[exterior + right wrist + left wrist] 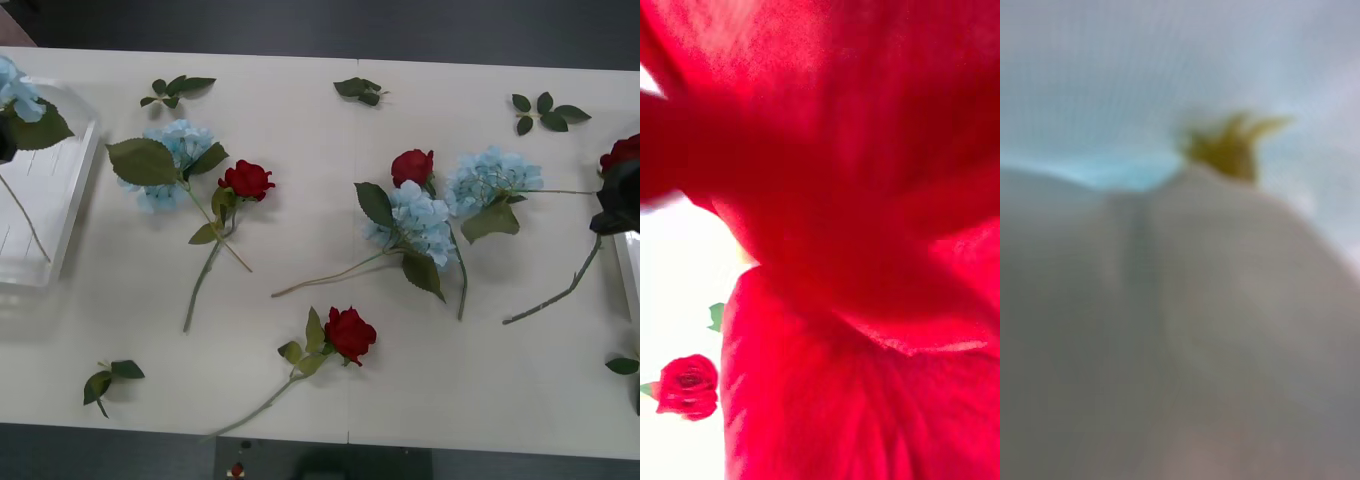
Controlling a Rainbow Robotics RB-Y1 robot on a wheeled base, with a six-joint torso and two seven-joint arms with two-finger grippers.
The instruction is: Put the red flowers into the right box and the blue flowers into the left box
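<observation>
Pressed right against the right wrist lens: red petals of a rose (865,225), with another red rose (688,386) lying further off on white. At the table's right edge, dark right pincer (618,200) over the rim of the white box (630,275), red bloom (622,152) at its top and a long stem (560,292) trailing down onto the table (300,120); clenched or released, cannot tell. At the far left, left pincer (6,140) above the see-through slotted box (70,200), blue flower (14,88) and big leaf beside it, thin stem hanging over the slots; grip likewise hidden. Spread between: three red roses (247,180) (412,166) (350,334) and three blue clusters (178,150) (418,222) (492,180), plus loose leaf sprigs (178,90).
</observation>
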